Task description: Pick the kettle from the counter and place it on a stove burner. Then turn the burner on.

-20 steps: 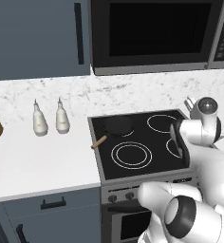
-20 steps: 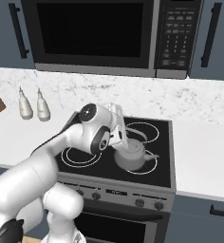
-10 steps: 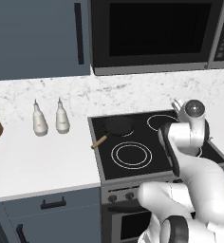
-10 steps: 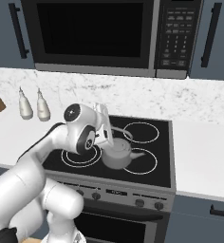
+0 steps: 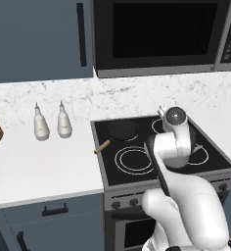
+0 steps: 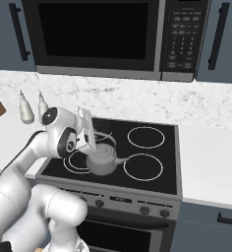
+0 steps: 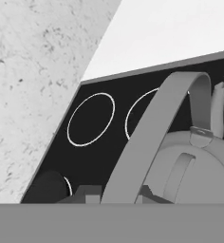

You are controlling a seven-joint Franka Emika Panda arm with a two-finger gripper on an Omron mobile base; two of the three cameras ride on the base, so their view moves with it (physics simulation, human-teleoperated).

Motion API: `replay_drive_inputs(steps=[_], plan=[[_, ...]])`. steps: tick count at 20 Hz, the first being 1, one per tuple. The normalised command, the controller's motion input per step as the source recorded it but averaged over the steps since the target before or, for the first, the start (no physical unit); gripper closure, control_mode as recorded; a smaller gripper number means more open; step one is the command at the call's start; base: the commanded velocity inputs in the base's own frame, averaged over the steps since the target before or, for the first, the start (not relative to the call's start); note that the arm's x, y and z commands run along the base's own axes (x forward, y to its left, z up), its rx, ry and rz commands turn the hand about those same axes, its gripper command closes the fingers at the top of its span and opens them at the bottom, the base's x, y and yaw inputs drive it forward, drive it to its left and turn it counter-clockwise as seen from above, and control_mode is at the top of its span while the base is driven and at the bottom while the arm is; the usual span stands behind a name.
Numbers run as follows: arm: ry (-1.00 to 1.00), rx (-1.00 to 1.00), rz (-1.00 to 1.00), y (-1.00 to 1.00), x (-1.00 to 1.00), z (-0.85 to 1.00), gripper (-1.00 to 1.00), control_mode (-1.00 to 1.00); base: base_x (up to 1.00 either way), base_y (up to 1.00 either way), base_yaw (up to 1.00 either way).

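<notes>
The white arm is bent forward and down from the base, its wrist angled low. The claw is held closed on the thin arched handle of the kettle, with the handle seen running up between the dark fingertips in the hand view.

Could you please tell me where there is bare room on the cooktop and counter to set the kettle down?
Free: both right-hand burner rings, and the counter right of the stove. Also the counter in front of the two bottles. Crowded: the left side, with the pan at the back and the gripper holding the kettle over the front.
</notes>
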Motion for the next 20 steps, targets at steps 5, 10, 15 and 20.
replay_drive_inputs(steps=[5,10,15,20], plan=[[0.03,0.0,0.0,0.81,0.07,0.0,1.0,-1.0,0.0,0.0,0.0],[0.02,0.0,0.0,0.83,0.15,0.0,1.0,-1.0,0.0,0.0,0.0],[0.01,-0.04,0.0,0.57,0.23,-0.05,1.0,-1.0,0.0,0.0,0.0],[0.03,-0.02,0.0,0.16,0.25,-0.04,1.0,-1.0,0.0,0.0,0.0]])
